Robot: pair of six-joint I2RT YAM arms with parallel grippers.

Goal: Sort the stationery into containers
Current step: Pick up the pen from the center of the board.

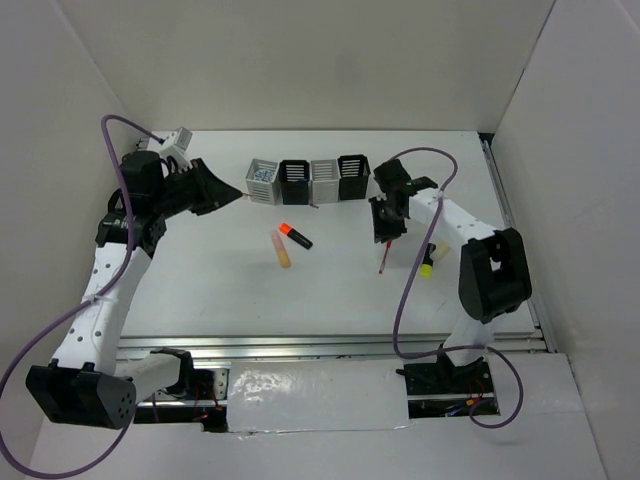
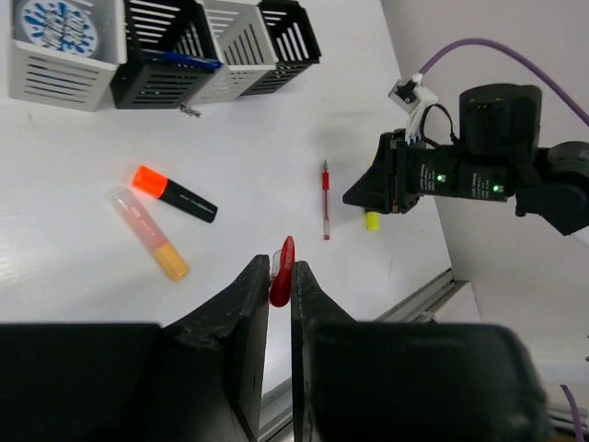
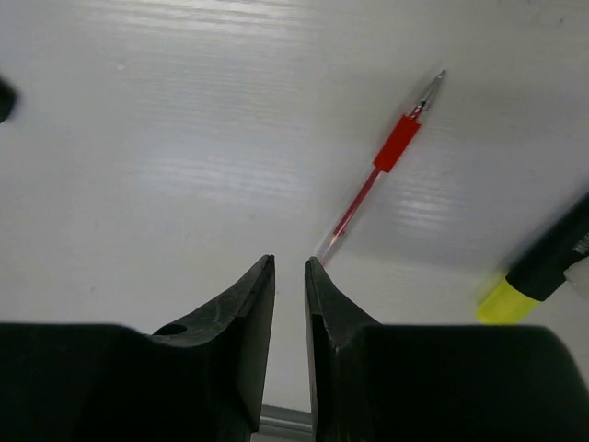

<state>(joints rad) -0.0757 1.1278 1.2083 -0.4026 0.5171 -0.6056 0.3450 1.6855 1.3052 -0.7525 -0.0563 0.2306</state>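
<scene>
The left gripper (image 2: 280, 269) pinches a small red piece (image 2: 282, 278) at nine o'clock of the cups (image 1: 310, 180). The right gripper (image 3: 290, 267), jaws a slit apart and empty, hovers by the red pen (image 3: 379, 166), which lies on the table toward one o'clock.

my black two-finger gripper (image 3: 290, 263): jaws a narrow slit apart, nothing between them. thin red plastic pen (image 3: 396, 145) lies diagonal on the white table (image 3: 184, 138), near end just past my fingertips. yellow-black highlighter (image 3: 538, 274) at right edge, cropped, clear of the pen
</scene>
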